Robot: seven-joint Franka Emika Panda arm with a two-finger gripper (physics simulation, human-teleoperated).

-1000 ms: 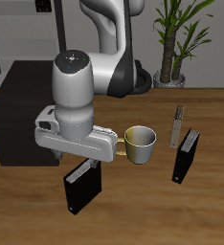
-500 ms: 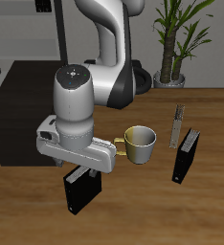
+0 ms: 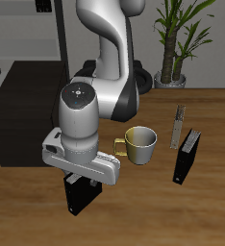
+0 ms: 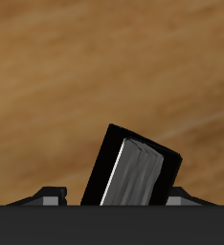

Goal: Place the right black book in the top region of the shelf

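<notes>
The right black book stands upright on the wooden table near its front edge. In the wrist view it shows its grey page edge, between my two fingers. My gripper is open and just above the book's top edge, jaws on either side of it; it also shows in the wrist view. Nothing is held. The shelf, a low matte black cabinet, stands farther back at the table's side. The arm hides the upper part of the book in the exterior view.
A grey-white mug with a yellow handle stands beside my arm. A second black book stands upright past the mug, with a thin grey upright object behind it. A potted plant and a tall dark rack are at the back.
My arm has moved toward the table's front edge and lower, coming down over the right black book. The book, mug and other things have not moved.
</notes>
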